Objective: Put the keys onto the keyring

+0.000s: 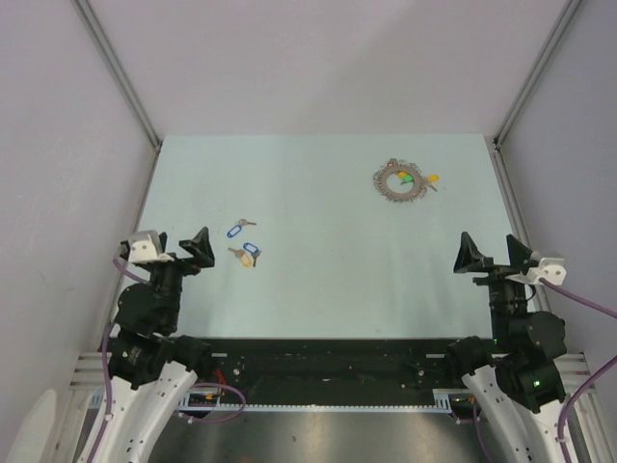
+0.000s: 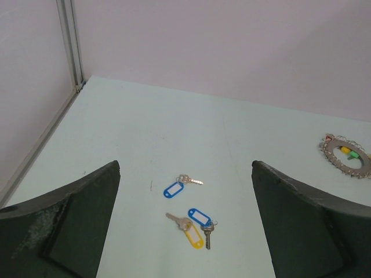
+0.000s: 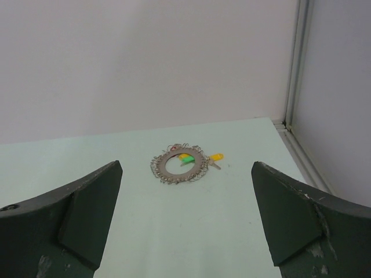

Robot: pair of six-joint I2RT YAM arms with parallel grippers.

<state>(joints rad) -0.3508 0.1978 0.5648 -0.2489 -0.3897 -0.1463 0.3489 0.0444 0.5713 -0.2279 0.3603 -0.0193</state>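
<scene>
Grippers spread wide, both empty: left gripper [image 1: 176, 249], right gripper [image 1: 492, 253].
On pale green table [image 1: 318, 289]: small silver keys with blue and yellow plastic tags [image 2: 194, 223] near left gripper — grey metal keyring with only a few keys [image 1: 385, 183] far right, well apart.

A pale mint-green table [image 1: 318, 280] forms the floor of a small enclosure. Plain matte walls [image 1: 318, 58] of light lilac-grey rise on three sides, joined at the back corners by slim aluminium posts [image 1: 117, 72]. A black rail [image 1: 328, 362] runs along the table's near edge. The light is soft and even, casting only faint shadows.
</scene>
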